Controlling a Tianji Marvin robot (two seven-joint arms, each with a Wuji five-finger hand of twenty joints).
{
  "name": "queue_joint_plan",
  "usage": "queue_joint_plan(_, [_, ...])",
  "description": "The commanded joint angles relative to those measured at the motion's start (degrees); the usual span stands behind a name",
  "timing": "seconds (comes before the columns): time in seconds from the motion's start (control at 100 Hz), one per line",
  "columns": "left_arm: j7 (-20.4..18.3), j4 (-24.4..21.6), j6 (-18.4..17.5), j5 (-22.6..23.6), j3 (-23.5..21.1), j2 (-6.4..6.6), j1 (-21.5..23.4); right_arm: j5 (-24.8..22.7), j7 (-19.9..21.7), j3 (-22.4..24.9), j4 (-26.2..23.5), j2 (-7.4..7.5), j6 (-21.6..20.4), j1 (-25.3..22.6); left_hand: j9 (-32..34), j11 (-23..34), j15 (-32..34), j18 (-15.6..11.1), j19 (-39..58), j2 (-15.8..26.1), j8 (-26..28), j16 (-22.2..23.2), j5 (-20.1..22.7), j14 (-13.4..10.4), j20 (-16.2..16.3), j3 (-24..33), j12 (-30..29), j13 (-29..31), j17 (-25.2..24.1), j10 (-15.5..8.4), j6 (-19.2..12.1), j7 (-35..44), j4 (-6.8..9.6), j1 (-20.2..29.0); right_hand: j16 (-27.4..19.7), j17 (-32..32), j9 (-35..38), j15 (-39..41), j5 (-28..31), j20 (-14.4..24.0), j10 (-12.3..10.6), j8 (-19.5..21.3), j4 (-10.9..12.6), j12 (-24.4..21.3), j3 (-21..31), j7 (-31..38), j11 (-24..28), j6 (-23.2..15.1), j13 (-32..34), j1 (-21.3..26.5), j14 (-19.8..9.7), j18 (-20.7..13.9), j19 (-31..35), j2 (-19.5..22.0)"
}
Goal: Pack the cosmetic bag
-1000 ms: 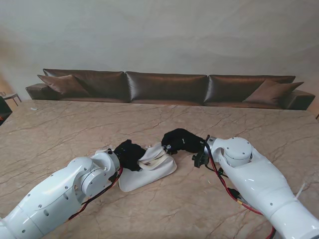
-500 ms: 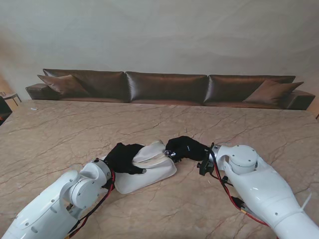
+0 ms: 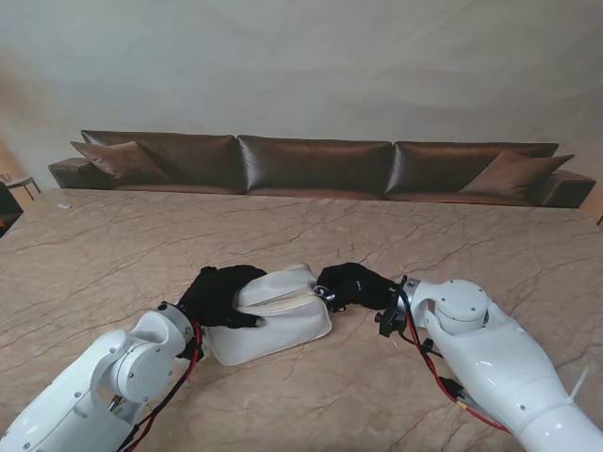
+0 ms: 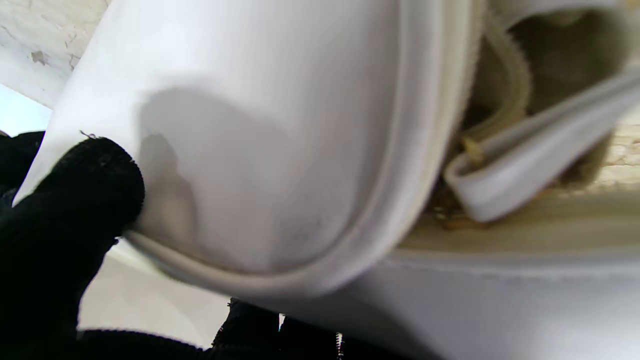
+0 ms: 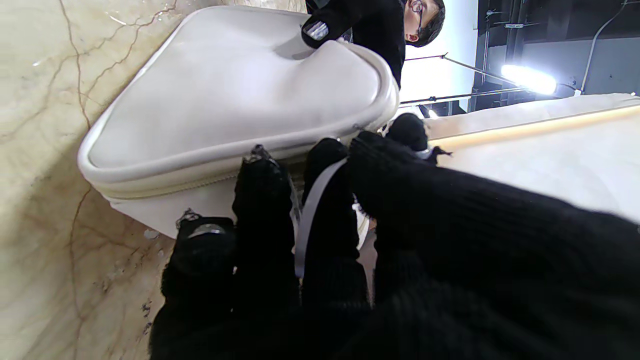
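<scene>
On a marble bench (image 3: 113,245), white bag (image 3: 283,325) between left robot hand (image 3: 219,297) gripping one end, right robot hand (image 3: 353,284) clutching the other

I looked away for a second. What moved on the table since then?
The left robot hand rose a little, and the white leather cosmetics bag it grips went from splayed open to nearly closed. The right robot hand slid slightly nearer, at the bag's right end. The beige marble table is unchanged.
</scene>
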Motion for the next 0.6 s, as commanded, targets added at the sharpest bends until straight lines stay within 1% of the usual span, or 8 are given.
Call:
queue_joint_plan(0.0, [-1.0, -1.0, 0.9, -1.5, -1.0, 0.07, 0.7, 0.2, -0.1, -0.1, -0.1, -0.33, -0.3, -0.2, -3.0, -2.0, -1.1, 0.5, -2.1, -2.0, -1.2, -1.7, -1.7, 0.6, -1.1, -0.6, -1.7, -2.0, -1.3, 1.5, 1.7, -3.2, -2.06, -2.6, 0.6, 0.1, 1.1, 0.0, 2.3, 1.4, -1.5, 1.8, -0.1, 0.4, 0.8, 4.0, -0.7, -4.9, 0.7, 0.8, -0.3, -0.6, 1.4, 1.1])
queue_joint_plan(0.08, [-3.9, -1.5, 2.0, -2.8, -2.3, 0.37, 0.9, 0.2, -0.1, -0.1, 0.0, -0.32, -0.5, -0.2, -3.8, -2.7, -1.2, 0.4, -3.4, -2.4, -2.1, -2.4, -2.5, 0.6, -1.5, -0.7, -2.6, -2.4, -1.5, 3.3, 3.0, -4.7, -2.11, -2.6, 0.6, 0.1, 1.2, 0.1, 2.3, 1.4, -1.5, 1.8, 0.0, 0.4, 0.8, 4.0, -0.7, -4.9, 0.8, 0.8, -0.3, -0.6, 1.4, 1.2])
queue_joint_plan(0.27, [-8.6, 0.0, 3.9, -4.1, -4.0, 1.08, 0.7, 0.2, 0.0, 0.3, -0.2, -0.22, -1.0, -0.6, -2.3, -2.1, 0.1, 0.7, -4.9, -2.9, -2.7, -2.2, -3.0, 0.7, -1.8, -0.2, -3.1, -0.4, -2.3, 3.8, 4.6, -6.1, -2.06, -1.5, 0.6, 0.1, 1.1, 0.0, 2.4, 1.4, -1.6, 1.9, -0.1, 0.3, 0.7, 3.9, -0.8, -5.0, 0.8, 0.8, -0.3, -0.6, 1.4, 1.2])
queue_joint_plan(0.35, [-7.8, 1.1, 3.6, -3.7, -3.8, 1.04, 0.9, 0.2, 0.0, 0.3, -0.1, -0.21, -1.0, -0.7, 0.6, 1.1, 1.9, 1.1, -5.5, -3.4, -2.8, -0.2, -2.2, -0.1, -1.1, 1.7, -1.0, 2.2, -1.5, 0.5, 5.0, -6.4, -1.9, 0.3, 0.6, 0.1, 1.1, 0.0, 2.4, 1.4, -1.6, 1.9, 0.0, 0.3, 0.7, 3.9, -0.8, -5.0, 0.8, 0.9, -0.3, -0.6, 1.4, 1.2])
queue_joint_plan(0.43, [-6.2, 2.0, 3.3, -2.6, -3.0, 0.88, 0.9, 0.1, 0.0, 0.3, 0.1, -0.24, -0.9, -0.7, 4.7, 5.6, 4.9, 1.3, -4.4, -2.1, -1.7, 3.5, -0.4, -0.6, 0.4, 5.5, 3.9, 6.6, -0.3, -1.9, 4.7, -4.0, -0.52, 5.0, 0.6, 0.1, 1.1, 0.0, 2.3, 1.4, -1.6, 1.9, -0.1, 0.3, 0.6, 3.8, -0.8, -5.0, 0.7, 0.9, -0.3, -0.6, 1.4, 1.3])
queue_joint_plan(0.55, [-1.8, 3.4, 3.1, -0.7, -1.4, 0.35, 0.4, 0.2, -0.5, 0.4, -0.2, -0.31, -1.0, -0.8, 17.9, 14.9, 15.9, 1.9, 3.6, 2.9, 7.1, 15.6, 10.4, -1.1, 4.1, 14.8, 13.7, 17.4, 3.6, -5.9, -3.2, 12.7, 2.3, 12.3, 0.5, -0.2, 0.9, -0.2, 2.2, 1.4, -1.7, 1.9, -0.1, 0.4, 0.4, 3.7, -0.9, -5.1, 0.4, 0.8, -0.4, -0.7, 1.2, 1.5])
queue_joint_plan(0.56, [-1.5, 3.5, 3.0, -0.7, -1.2, 0.32, 0.4, 0.2, -0.5, 0.4, -0.2, -0.31, -1.0, -0.9, 19.4, 15.5, 17.5, 2.0, 5.0, 3.2, 8.2, 18.2, 11.7, -1.0, 4.5, 15.6, 16.9, 18.6, 4.1, -6.4, -4.1, 14.6, 1.86, 13.2, 0.5, -0.3, 0.8, -0.4, 2.2, 1.4, -1.7, 2.0, -0.1, 0.4, 0.4, 3.7, -0.9, -5.1, 0.1, 0.9, -0.4, -0.7, 1.1, 1.5])
queue_joint_plan(0.59, [-1.1, 3.9, 2.8, -0.5, -0.9, 0.25, 0.1, 0.1, -0.9, 0.5, -0.5, -0.31, -1.0, -1.0, 26.5, 12.9, 23.4, 2.0, 9.2, -0.6, 11.0, 25.2, 16.1, -1.1, 5.8, 15.3, 29.8, 22.2, 5.8, -7.4, -7.1, 20.8, -3.68, 20.0, 0.4, -0.7, 0.5, -0.8, 2.1, 1.3, -1.8, 2.0, -0.1, 0.4, 0.3, 3.7, -1.0, -5.1, -0.5, 0.9, -0.6, -0.8, 0.8, 1.7])
